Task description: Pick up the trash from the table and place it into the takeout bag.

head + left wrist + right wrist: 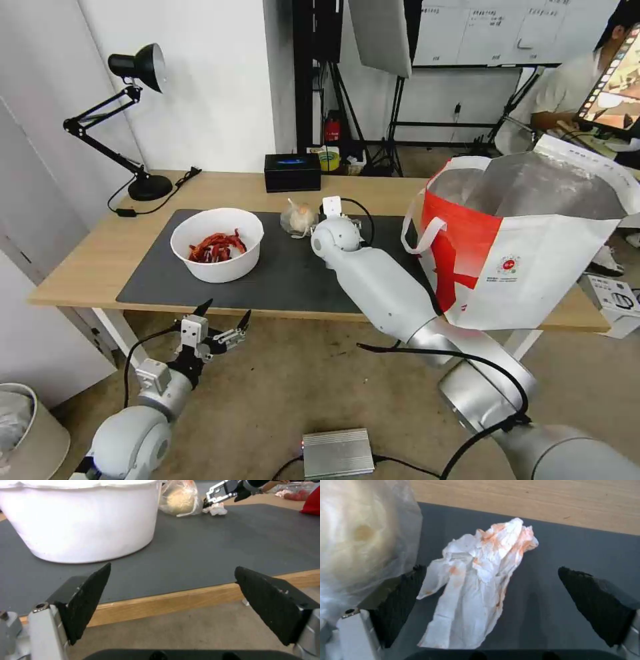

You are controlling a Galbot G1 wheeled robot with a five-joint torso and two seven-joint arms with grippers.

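I am looking down on the table (87, 267) with its dark grey mat (287, 280). The right gripper (491, 590) is sitting low over the mat at its far edge, its pads spread wide and grasping nothing. The crumpled white tissue (476, 590), stained orange, is lying flat on the mat between those pads; one pad is just beside its edge, though I cannot tell whether they are touching, and the other is standing apart from it. The small knotted clear bag (298, 218), holding something pale and round, is resting on the mat just beside the right gripper, on the bowl's side of it. In the left wrist view I am seeing the right gripper (208, 501) directly above the tissue (216, 510), with the knotted bag (180, 498) next to it.

The white bowl (217, 243) of red scraps is standing upright on the left part of the mat, well apart from the tissue. The takeout bag (533, 260) is standing open on the right end of the table, foil lining showing.

The left gripper (223, 320) is hanging just in front of the table's near edge, released, its pads (88, 600) wide apart and holding nothing, pointing toward the bowl (80, 520).

A black desk lamp (133, 120) and a black box (292, 172) are sitting at the far side of the table.
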